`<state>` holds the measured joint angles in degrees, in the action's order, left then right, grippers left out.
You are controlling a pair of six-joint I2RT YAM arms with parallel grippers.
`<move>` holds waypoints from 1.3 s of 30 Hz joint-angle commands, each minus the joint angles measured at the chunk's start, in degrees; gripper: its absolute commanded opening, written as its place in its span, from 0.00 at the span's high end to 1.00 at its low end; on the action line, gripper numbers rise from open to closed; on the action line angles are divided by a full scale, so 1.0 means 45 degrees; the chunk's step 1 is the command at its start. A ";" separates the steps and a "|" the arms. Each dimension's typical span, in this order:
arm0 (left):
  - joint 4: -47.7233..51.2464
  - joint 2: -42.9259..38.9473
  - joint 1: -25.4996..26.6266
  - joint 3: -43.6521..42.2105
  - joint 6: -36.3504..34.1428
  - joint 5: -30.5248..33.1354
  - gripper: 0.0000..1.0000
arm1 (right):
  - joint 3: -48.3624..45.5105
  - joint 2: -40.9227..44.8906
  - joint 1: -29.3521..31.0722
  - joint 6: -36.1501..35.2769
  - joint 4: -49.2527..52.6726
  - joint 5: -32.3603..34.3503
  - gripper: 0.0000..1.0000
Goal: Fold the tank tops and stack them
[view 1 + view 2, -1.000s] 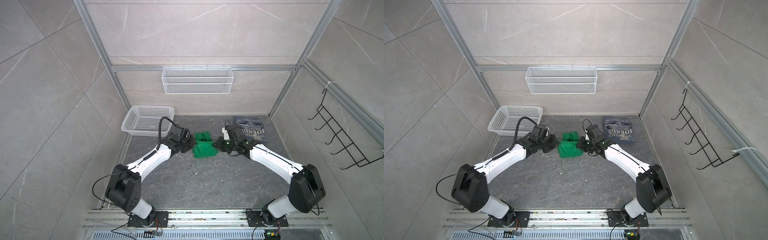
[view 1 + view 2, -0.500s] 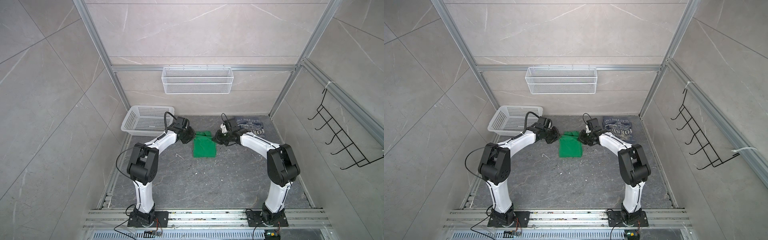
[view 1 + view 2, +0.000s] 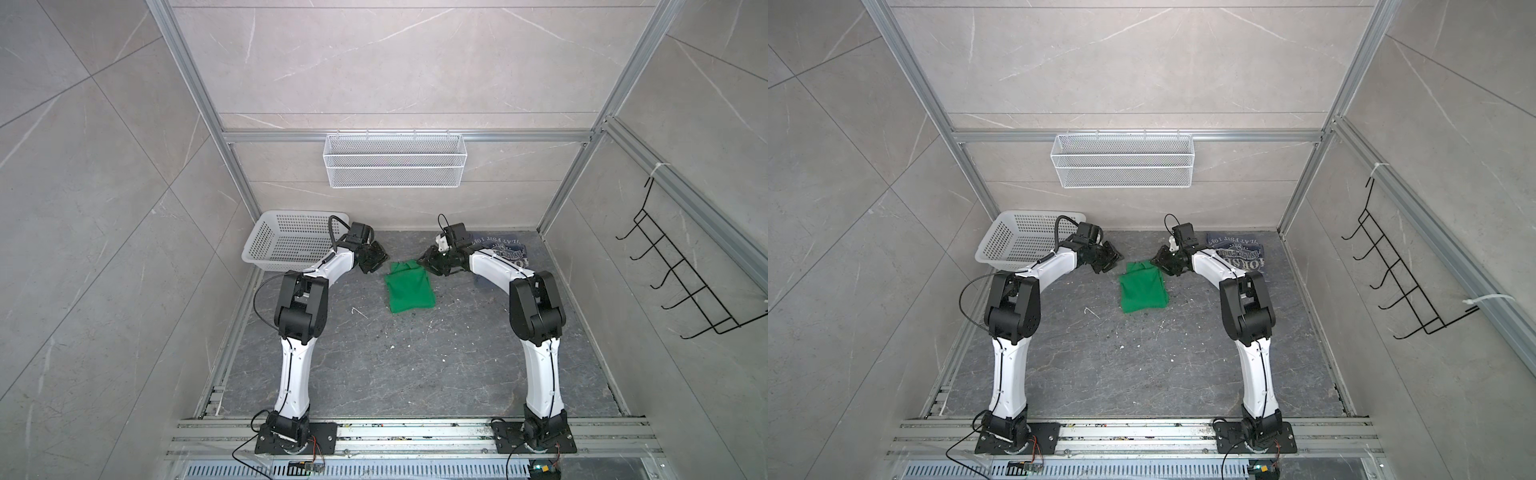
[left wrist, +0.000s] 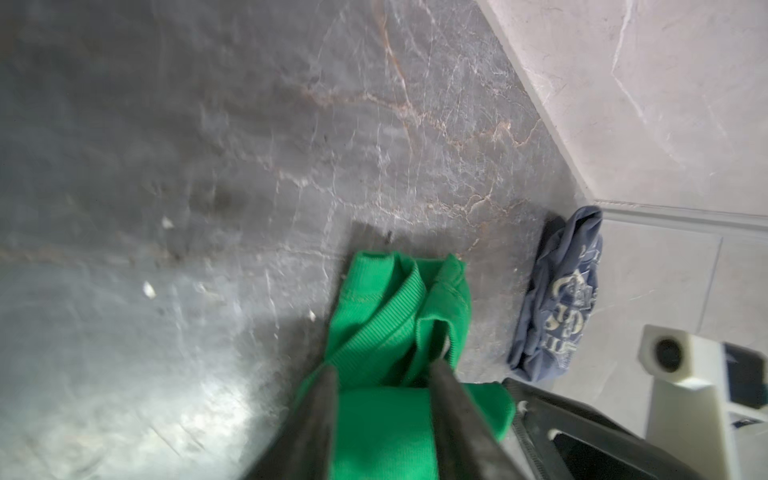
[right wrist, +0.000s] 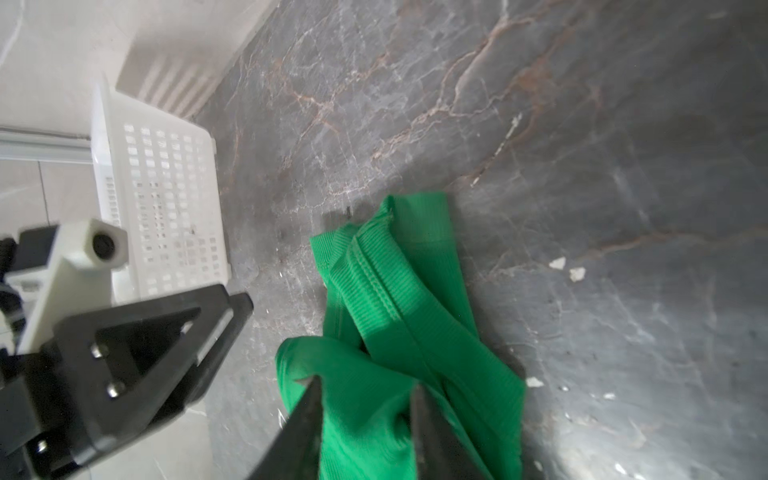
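Both are standing spread — left gripper [image 4: 382, 372], right gripper [image 5: 363, 386] — at green tank top [image 3: 409, 289] strap end | next: moving in and closing on the top again.

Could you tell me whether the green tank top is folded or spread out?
Folded: the green tank top lies as a compact rectangle, straps bunched at one end.

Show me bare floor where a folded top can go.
Bare: the near floor between left arm and right arm, from green tank top to the front rail. Crowded: the far strip, with basket, left hand, right hand and blue tank top.
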<state>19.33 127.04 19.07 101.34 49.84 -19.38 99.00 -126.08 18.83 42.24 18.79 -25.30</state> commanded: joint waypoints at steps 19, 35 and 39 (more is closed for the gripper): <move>-0.1698 -0.2442 0.0732 -0.4191 -0.2229 -0.0697 0.40 | -0.2386 0.1241 0.0560 -0.2490 -0.0369 0.0958 0.45; -0.1732 -0.1936 0.1133 -0.2890 -0.2095 -0.1016 0.86 | -0.1816 0.1336 0.0692 -0.2345 -0.0168 0.0954 0.91; -0.1911 -0.2416 0.1153 -0.2884 -0.1963 -0.0978 0.92 | -0.1808 0.1756 0.0688 -0.2233 -0.0133 0.0992 0.96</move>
<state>12.38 119.17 24.03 86.76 40.86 -22.55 89.52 -121.73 21.43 31.90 17.15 -21.21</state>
